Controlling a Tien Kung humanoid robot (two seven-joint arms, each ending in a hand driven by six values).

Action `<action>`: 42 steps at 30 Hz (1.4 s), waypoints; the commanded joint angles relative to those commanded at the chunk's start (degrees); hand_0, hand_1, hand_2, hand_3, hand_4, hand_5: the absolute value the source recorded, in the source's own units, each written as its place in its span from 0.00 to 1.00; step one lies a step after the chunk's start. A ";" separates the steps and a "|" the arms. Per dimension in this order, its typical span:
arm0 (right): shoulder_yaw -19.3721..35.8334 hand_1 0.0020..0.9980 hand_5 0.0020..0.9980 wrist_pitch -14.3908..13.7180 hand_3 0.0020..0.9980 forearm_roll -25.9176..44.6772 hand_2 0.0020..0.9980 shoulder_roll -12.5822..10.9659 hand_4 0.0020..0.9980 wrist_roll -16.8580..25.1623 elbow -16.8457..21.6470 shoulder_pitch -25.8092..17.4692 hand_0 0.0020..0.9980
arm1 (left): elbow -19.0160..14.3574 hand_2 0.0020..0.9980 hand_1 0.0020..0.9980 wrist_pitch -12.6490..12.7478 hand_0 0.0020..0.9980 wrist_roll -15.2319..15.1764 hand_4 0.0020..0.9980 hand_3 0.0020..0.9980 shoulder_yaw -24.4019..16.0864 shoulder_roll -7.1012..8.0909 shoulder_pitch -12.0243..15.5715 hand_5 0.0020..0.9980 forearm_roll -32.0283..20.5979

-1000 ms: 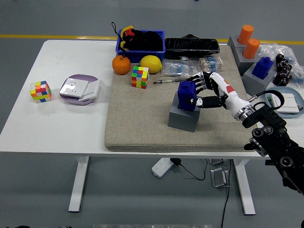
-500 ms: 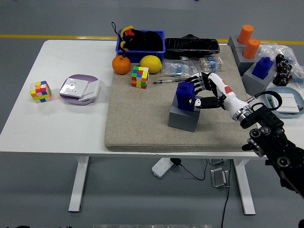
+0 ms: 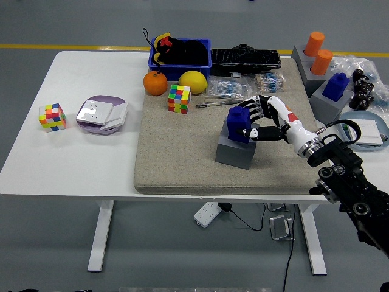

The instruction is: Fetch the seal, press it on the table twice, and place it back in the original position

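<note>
1. Since a moment ago, your right hand [image 3: 262, 120] has barely shifted on the blue seal [image 3: 239, 124].
2. Its fingers pinch the seal from three o'clock.
3. The seal sits on its grey base [image 3: 234, 152], mid-mat [image 3: 176, 164].

The right hand [image 3: 262, 119] reaches in from the right over the beige mat [image 3: 182, 164]; its fingers [image 3: 251, 107] and thumb curl around the blue seal [image 3: 239, 124], which sits on top of the grey block [image 3: 234, 152]; behind them lie a pen [image 3: 214, 103] and clear packets [image 3: 228, 88]; farther left on the mat stand a colour cube [image 3: 179, 98], an orange [image 3: 155, 83] and a lemon [image 3: 193, 81]; the white table [image 3: 73, 164] bears a second cube [image 3: 51, 117] and a lilac dish [image 3: 101, 114].
</note>
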 joint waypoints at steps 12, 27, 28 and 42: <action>-0.53 0.34 0.00 -0.35 0.38 0.38 0.35 0.20 0.69 0.23 -0.21 -0.09 0.47 | 0.00 0.79 0.81 -0.04 0.82 -0.02 0.80 0.84 -0.46 0.00 0.01 0.40 0.25; -0.48 0.34 0.00 -1.45 0.38 0.70 0.35 0.87 0.69 0.88 -1.04 0.14 0.47 | 0.04 0.79 0.81 -0.05 0.82 -0.01 0.80 0.84 -0.36 0.20 0.09 0.40 0.09; -0.32 0.34 0.00 -1.60 0.38 0.73 0.35 0.91 0.69 0.99 -1.00 0.11 0.47 | 0.04 0.79 0.81 -0.05 0.82 -0.01 0.80 0.84 -0.24 0.24 0.09 0.40 0.01; 1.24 0.35 0.00 -2.58 0.38 1.17 0.36 0.24 0.69 1.36 -0.66 -1.70 0.47 | 0.03 0.79 0.81 -0.08 0.82 -0.02 0.80 0.84 -0.19 0.42 0.27 0.40 -0.02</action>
